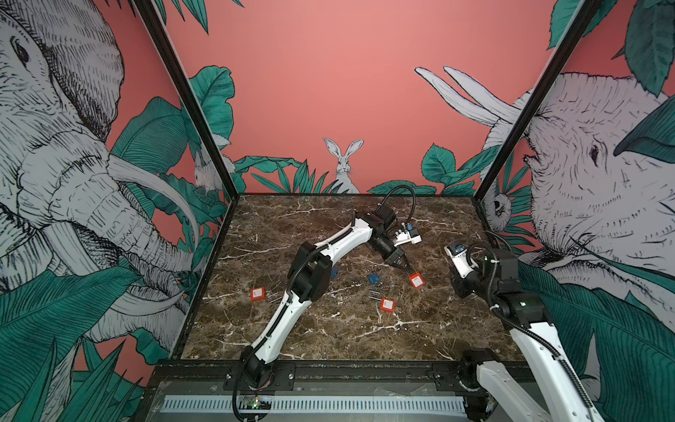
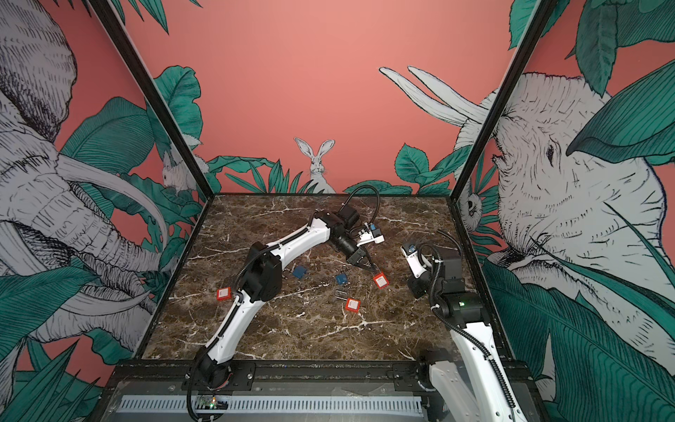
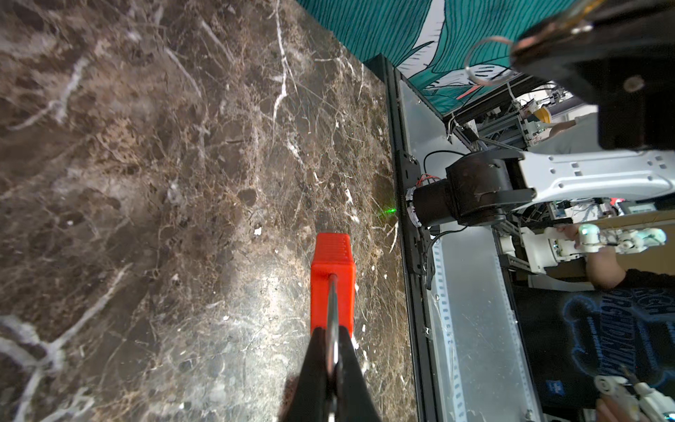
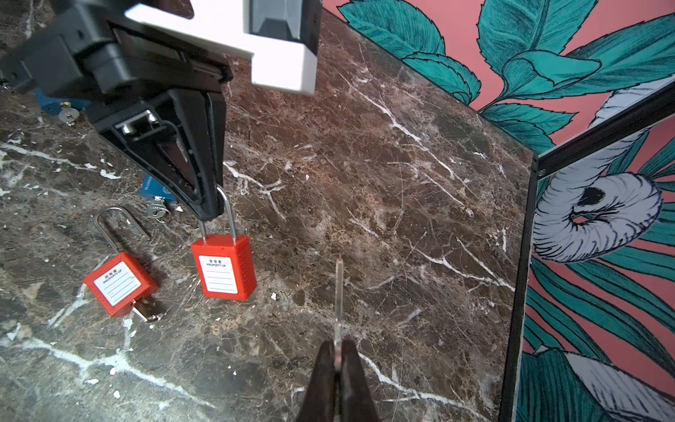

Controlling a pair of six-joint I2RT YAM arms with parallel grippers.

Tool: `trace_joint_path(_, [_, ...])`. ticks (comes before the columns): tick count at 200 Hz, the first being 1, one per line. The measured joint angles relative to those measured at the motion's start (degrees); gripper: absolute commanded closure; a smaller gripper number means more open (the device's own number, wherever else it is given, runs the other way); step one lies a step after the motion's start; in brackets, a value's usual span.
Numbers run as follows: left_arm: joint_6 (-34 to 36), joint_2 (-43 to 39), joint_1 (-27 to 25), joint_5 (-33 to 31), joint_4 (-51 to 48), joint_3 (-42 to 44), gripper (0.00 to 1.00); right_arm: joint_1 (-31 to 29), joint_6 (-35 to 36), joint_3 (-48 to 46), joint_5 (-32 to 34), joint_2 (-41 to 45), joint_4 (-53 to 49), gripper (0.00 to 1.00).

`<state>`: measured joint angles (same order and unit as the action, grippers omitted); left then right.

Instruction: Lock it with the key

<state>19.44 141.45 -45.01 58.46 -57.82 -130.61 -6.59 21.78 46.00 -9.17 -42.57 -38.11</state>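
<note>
The left claw (image 4: 212, 215) is clenching the red padlock (image 4: 223, 268) by its shackle (image 4: 231, 219); the right claw (image 4: 338, 352), pinching the key (image 4: 339, 292), should be aligning the blade squarely with the keyhole.

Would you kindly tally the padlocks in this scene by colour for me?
Red padlocks: 3
Blue padlocks: 2
Total: 5

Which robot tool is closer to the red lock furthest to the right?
Left. The left tool grips that red lock by its shackle; the right tool, pinching a key, is apart from it.
</note>
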Motion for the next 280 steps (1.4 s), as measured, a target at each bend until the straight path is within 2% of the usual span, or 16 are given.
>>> trace_joint_path(51, [-4.3,5.9,-0.9,-1.7,-0.9,-5.5,1.00,0.0,-0.9,-0.7,-0.5,-0.2,-0.3,1.00])
trace_joint_path(90, [-7.6,9.8,-1.9,-2.8,-1.2,-6.3,1.00,0.0,-1.9,-2.1,-1.3,-0.2,-0.3,1.00])
trace_joint_path(151, [-11.8,10.9,-2.2,-5.0,-0.9,-9.2,1.00,0.0,-3.4,-3.3,-2.6,-1.4,-0.1,1.00])
trace_joint_path(162, [-12.3,11.2,-2.2,-5.0,-0.8,-9.6,0.91,0.0,-3.8,-3.8,-2.7,-1.4,-0.1,1.00])
trace_joint_path(195, [-13.2,12.2,-2.2,-7.1,0.2,-10.8,0.82,0.0,-4.7,-4.5,-3.1,-1.4,-0.2,1.00])
trace_joint_path(233, [-13.9,12.5,-2.1,-10.4,1.1,-12.1,0.64,0.0,-4.7,-4.5,-3.0,-1.3,-0.5,1.00])
trace_joint_path(244, [-13.8,12.4,-2.1,-11.2,1.7,-12.9,0.56,0.0,-4.5,-4.3,-2.6,-1.5,-0.7,1.00])
trace_joint_path(280, [-13.6,10.3,-1.7,-14.5,2.9,-13.0,0.53,0.0,-4.9,-2.2,-2.3,-4.0,-0.9,1.00])
